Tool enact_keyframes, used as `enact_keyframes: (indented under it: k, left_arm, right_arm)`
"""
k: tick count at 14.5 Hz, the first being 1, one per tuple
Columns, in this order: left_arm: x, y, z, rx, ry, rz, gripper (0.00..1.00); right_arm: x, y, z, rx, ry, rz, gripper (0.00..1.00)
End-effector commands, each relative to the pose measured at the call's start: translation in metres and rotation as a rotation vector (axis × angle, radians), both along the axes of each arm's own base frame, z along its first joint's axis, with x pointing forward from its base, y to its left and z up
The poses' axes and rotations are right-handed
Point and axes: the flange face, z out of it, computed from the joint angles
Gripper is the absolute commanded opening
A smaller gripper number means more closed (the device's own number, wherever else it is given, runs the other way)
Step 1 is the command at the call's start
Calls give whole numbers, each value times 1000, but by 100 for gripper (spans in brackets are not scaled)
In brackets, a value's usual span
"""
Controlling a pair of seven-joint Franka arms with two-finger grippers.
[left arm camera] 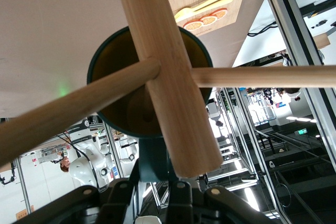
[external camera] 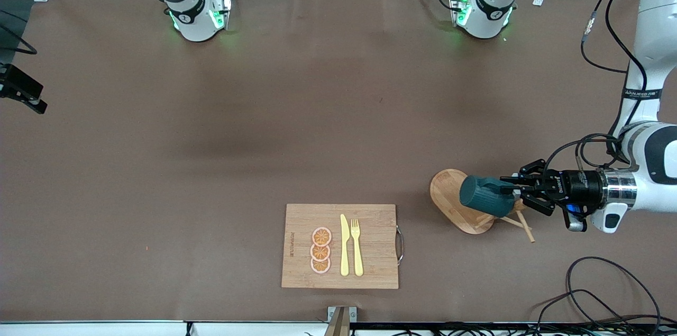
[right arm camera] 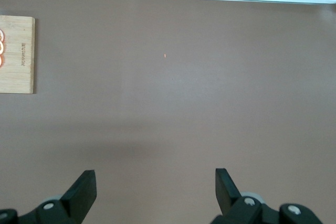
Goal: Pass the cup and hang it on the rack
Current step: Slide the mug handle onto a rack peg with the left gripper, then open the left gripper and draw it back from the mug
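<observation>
The dark teal ribbed cup [external camera: 484, 196] lies on its side in the air over the wooden rack's oval base [external camera: 447, 190]. My left gripper [external camera: 510, 185] comes in level from the left arm's end of the table and is shut on the cup's handle. In the left wrist view the rack's post [left arm camera: 163, 77] and two pegs cross in front of the cup's yellow-brown inside [left arm camera: 123, 114], and the handle sits between my left gripper's [left arm camera: 155, 182] fingers. I cannot tell whether a peg passes through the handle. My right gripper [right arm camera: 155, 177] is open and empty over bare table and waits.
A rectangular wooden cutting board [external camera: 370, 251] with a yellow knife [external camera: 344, 246], a yellow fork [external camera: 357, 246] and three orange slices [external camera: 320, 250] lies nearer the front camera, mid-table. Black cables [external camera: 597, 293] lie at the near corner by the left arm.
</observation>
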Motion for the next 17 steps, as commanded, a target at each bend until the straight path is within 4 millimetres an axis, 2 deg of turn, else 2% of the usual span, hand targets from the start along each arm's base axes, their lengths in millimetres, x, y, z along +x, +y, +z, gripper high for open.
enact_keyframes:
  k: [1,2,3,4,6,7,11,12,14,17]
  left_arm:
    - [0,3,1,-30,-3,1,12]
    - [0,3,0,-30,0,2,16]
    - [0,3,0,-29,5,4,25]
    - [0,3,0,-29,8,5,47]
    - [0,3,0,-28,10,6,74]
    - [0,3,1,-28,4,4,100]
    - [0,0,14,-21,2,2,100]
    - [0,-3,24,-15,8,2,100]
    - [-2,-6,53,10,3,5,100]
    - [-12,-18,107,93,-69,-25,100]
  right_arm:
    - [-2,-1,4,15,-5,-12,100]
    - [-2,0,4,15,-5,-10,100]
    - [-2,2,4,16,-5,-9,100]
    - [-2,2,4,16,-5,-9,100]
    - [-2,1,4,16,-5,-10,100]
    - [-2,1,4,16,-7,-10,100]
    - [-2,2,4,16,-7,-9,100]
    - [-2,0,4,14,-7,-12,100]
    - [-2,0,4,15,-5,-12,100]
    - [-2,2,4,14,-5,-7,100]
